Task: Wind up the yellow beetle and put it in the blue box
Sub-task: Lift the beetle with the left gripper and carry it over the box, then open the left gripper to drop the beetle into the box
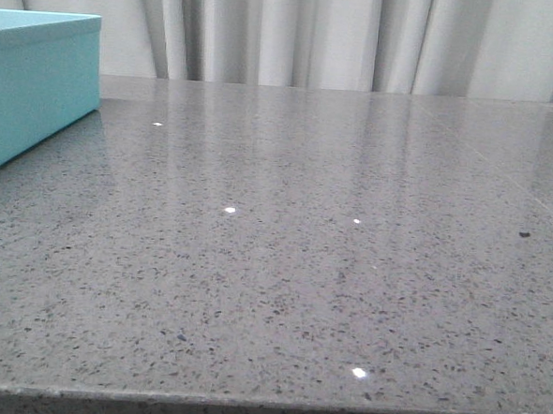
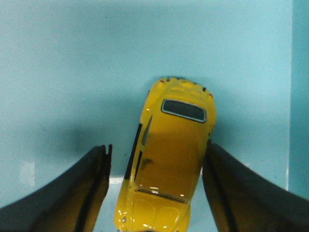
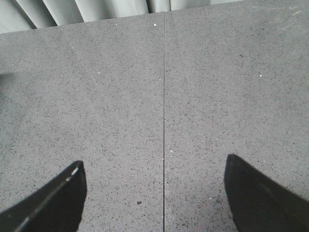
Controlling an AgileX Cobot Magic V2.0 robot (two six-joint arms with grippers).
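Observation:
The yellow beetle (image 2: 169, 164) lies roof-up on the floor of the blue box (image 2: 72, 72), seen in the left wrist view. My left gripper (image 2: 156, 146) is open around it. One finger (image 2: 91, 188) stands apart from the car with a gap. The other finger (image 2: 231, 188) is at or against the car's side. In the front view the blue box (image 1: 35, 89) stands at the far left of the table, and the car and both grippers are out of sight there. My right gripper (image 3: 155, 161) is open and empty over the bare table.
The grey speckled table (image 1: 301, 265) fills the front view, with its front edge at the bottom. White curtains (image 1: 315, 31) hang behind it. A thin seam (image 3: 164, 96) runs along the table under my right gripper. A box wall (image 2: 300, 96) rises beside the car.

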